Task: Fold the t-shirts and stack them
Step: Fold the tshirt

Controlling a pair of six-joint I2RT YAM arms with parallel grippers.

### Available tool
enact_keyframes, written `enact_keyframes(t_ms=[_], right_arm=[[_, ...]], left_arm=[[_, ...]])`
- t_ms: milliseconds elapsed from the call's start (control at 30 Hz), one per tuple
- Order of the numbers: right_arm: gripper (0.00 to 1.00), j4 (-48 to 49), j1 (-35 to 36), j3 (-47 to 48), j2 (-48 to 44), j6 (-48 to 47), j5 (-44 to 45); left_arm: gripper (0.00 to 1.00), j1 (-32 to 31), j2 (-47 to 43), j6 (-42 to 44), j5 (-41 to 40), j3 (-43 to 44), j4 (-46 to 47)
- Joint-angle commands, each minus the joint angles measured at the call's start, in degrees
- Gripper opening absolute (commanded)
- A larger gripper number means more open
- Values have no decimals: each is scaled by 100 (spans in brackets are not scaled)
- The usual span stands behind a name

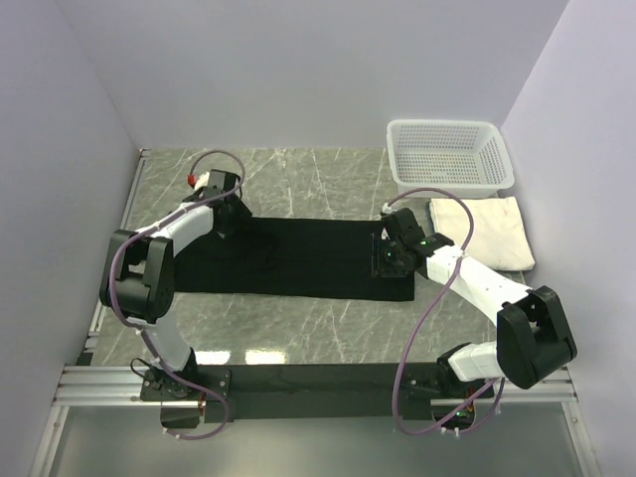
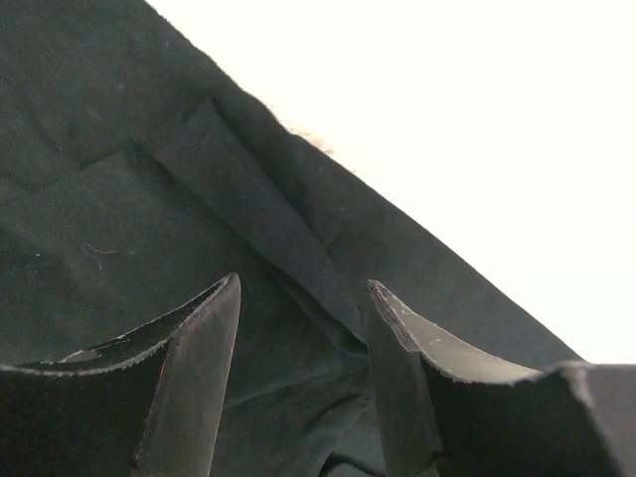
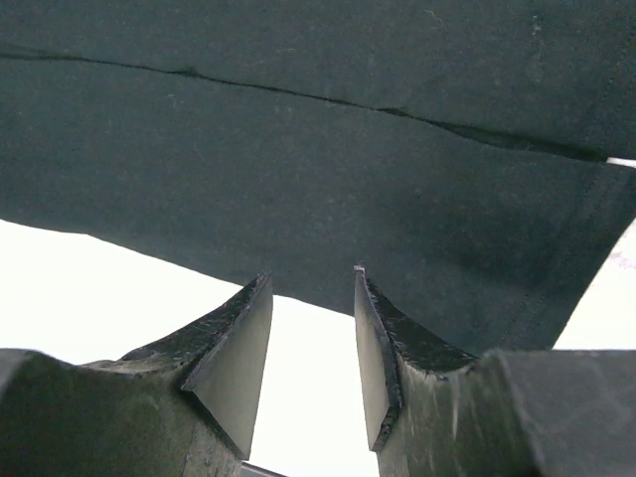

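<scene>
The black t-shirt (image 1: 298, 260) lies flat across the middle of the worktop (image 1: 298, 184), narrowed into a long band that runs left to right. The cream t-shirt (image 1: 492, 231) sits folded at the right, just in front of the basket (image 1: 447, 154). The left jaws stand apart over the band's left end, with slack cloth and a sleeve fold beneath them and nothing pinched. The right jaws stand apart too, at the band's right end, above the cloth. The cloth looks light, limp and not slippery, so it should drape and crease wherever it is lifted, and its thin layers may slide apart. The best hold is probably a pinch through all layers at each end, close to the edge, with both ends raised together so the band folds evenly.
</scene>
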Motion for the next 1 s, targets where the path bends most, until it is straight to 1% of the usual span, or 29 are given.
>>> enact_keyframes(t_ms=[0, 200, 300, 333, 433, 633, 833, 967], right_arm=[[46, -31, 33, 194, -9, -121, 199], [46, -40, 33, 141, -52, -112, 234], [46, -40, 33, 123, -61, -112, 243], [46, -57, 33, 114, -70, -112, 261], [46, -57, 33, 106, -105, -121, 278], [46, -66, 24, 79, -132, -104, 278], [46, -75, 33, 79, -158, -95, 278], [46, -57, 33, 70, -149, -68, 261]], left_arm=[[58, 16, 192, -340, 192, 56, 46], [56, 34, 368, -472, 272, 65, 54], [51, 51, 517, -455, 263, 170, 46], [46, 51, 561, -437, 237, 222, 55], [36, 60, 641, -349, 167, 328, 63], [20, 60, 737, -165, 52, 521, 81], [10, 60, 667, 116, -36, 706, 107], [9, 60, 632, 309, -45, 803, 134]])
